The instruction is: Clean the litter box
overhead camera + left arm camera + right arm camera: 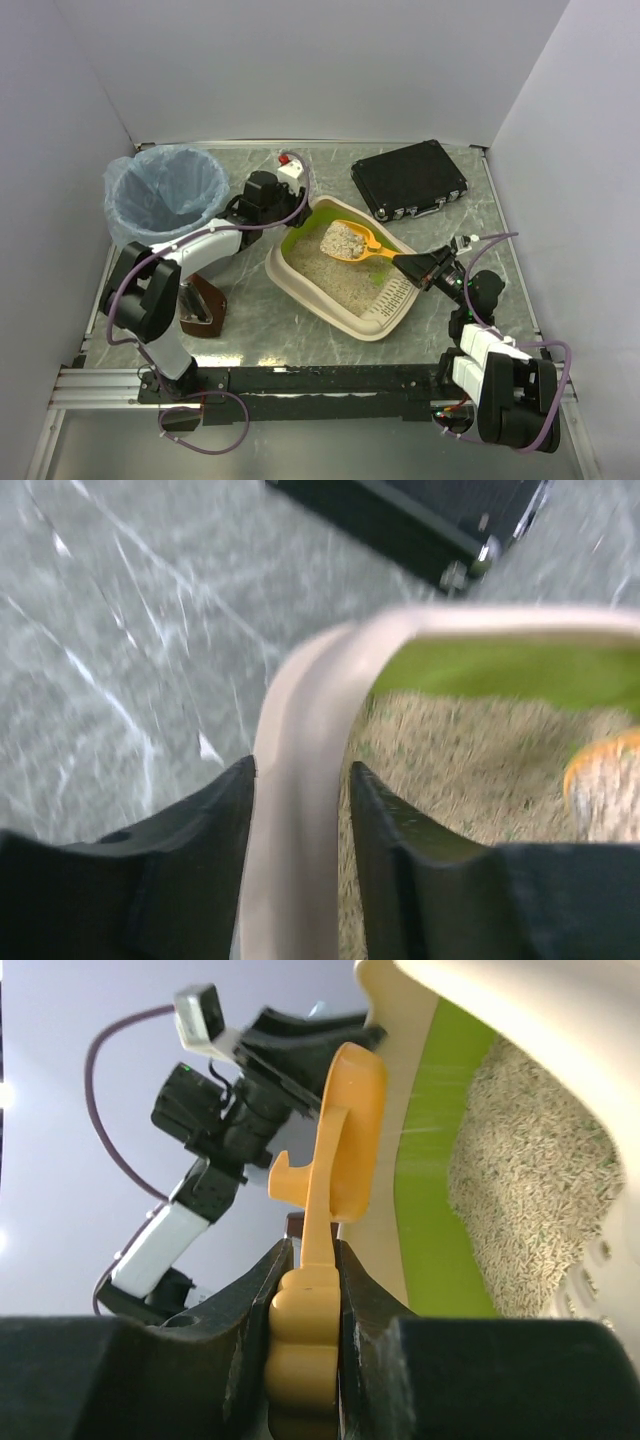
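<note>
The beige litter box point(300, 281) with a lime-green inner wall and sandy granules lies mid-table, its slotted grille end at the near right. My left gripper point(283, 205) is opening around the box's far-left rim point(297, 810), one finger outside and one inside. My right gripper point(418, 267) is shut on the handle of an orange scoop point(352, 241), held over the box with a heap of granules in it. In the right wrist view the scoop point(340, 1160) stands edge-on between my fingers, beside the box's green wall point(432, 1160).
A round bin with a blue bag point(165, 192) stands at the far left. A black case point(410, 178) lies at the far right and also shows in the left wrist view point(420, 520). A brown object point(203, 305) lies by the left arm.
</note>
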You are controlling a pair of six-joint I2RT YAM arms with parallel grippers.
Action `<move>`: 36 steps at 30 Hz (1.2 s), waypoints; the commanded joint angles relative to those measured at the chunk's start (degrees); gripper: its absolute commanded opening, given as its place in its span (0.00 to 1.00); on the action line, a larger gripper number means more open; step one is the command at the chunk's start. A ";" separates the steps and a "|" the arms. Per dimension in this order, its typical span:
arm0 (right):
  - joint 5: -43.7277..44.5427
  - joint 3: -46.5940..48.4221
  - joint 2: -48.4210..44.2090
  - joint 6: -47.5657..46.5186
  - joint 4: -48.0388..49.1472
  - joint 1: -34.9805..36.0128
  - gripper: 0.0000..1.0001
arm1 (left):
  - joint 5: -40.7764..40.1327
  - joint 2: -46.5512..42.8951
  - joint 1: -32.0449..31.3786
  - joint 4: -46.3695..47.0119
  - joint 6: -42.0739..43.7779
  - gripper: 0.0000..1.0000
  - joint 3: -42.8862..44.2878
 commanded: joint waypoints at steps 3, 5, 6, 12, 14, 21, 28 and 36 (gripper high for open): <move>-5.60 -1.03 3.21 3.53 14.40 -1.73 0.00 | 1.36 -3.92 0.22 7.65 -2.54 0.63 2.10; -7.55 -3.14 5.75 6.77 19.25 -4.54 0.00 | 0.84 -4.62 0.22 7.74 -2.63 0.78 2.02; -7.56 -3.16 6.63 6.96 21.09 -5.07 0.00 | 0.92 -4.97 0.22 7.65 -2.72 0.85 1.84; -6.76 -0.52 17.18 13.19 34.30 -3.76 0.00 | 1.54 -8.49 0.22 8.88 -4.47 0.99 0.35; -9.22 -2.88 14.30 12.59 33.68 -4.54 0.00 | 1.45 -10.06 0.22 9.58 -6.05 0.99 -0.27; -7.89 -0.95 10.33 12.13 34.12 -1.81 0.00 | -0.30 -14.64 0.22 9.15 -9.66 0.99 -3.08; -4.83 3.51 -8.00 -8.76 -2.51 -0.94 0.00 | -5.31 -21.31 0.22 6.53 -14.49 0.99 -7.39; 0.46 4.23 -15.37 -11.91 -10.80 -1.39 0.00 | -9.71 -29.41 0.14 4.58 -18.62 0.99 -12.75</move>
